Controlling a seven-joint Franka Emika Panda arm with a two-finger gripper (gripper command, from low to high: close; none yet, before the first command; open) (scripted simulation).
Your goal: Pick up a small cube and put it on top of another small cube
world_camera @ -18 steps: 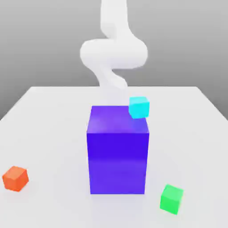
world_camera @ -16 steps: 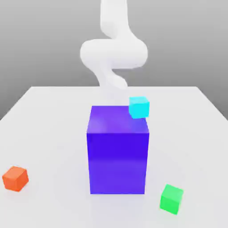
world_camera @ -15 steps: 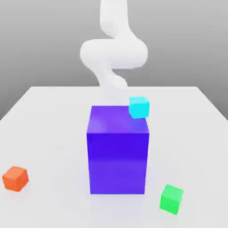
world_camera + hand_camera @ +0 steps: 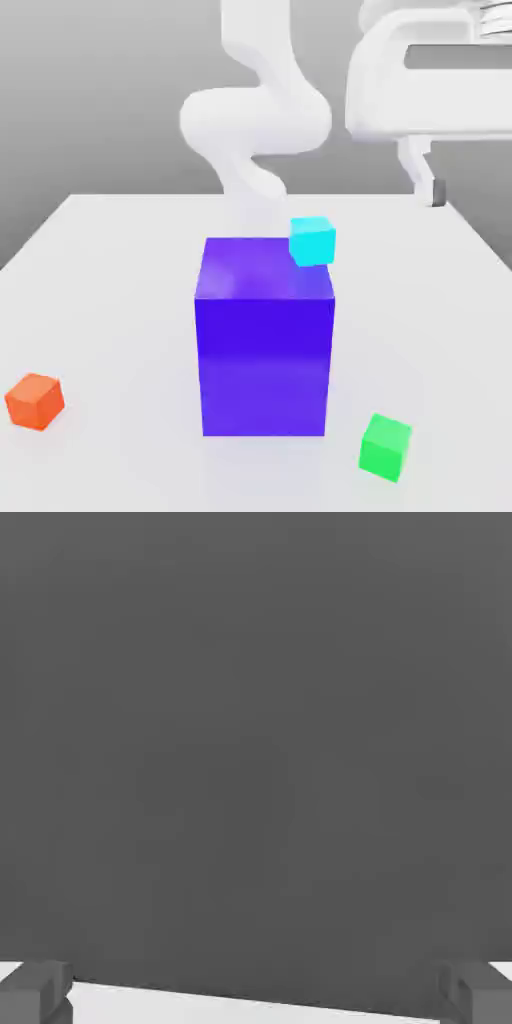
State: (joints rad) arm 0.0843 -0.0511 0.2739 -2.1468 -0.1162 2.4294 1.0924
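Cyan small cube (image 4: 312, 241) shows against the blue-violet block's (image 4: 265, 350) far top corner, orange cube (image 4: 35, 401) and green cube (image 4: 386, 446) flank it on the white table (image 4: 120, 260), and my gripper (image 4: 256, 1002) hangs spread wide, empty.

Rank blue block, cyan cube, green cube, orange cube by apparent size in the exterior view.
1. Blue block, by far the largest.
2-4. Orange cube, green cube and cyan cube look alike; cyan sits farther back, so no firm order.
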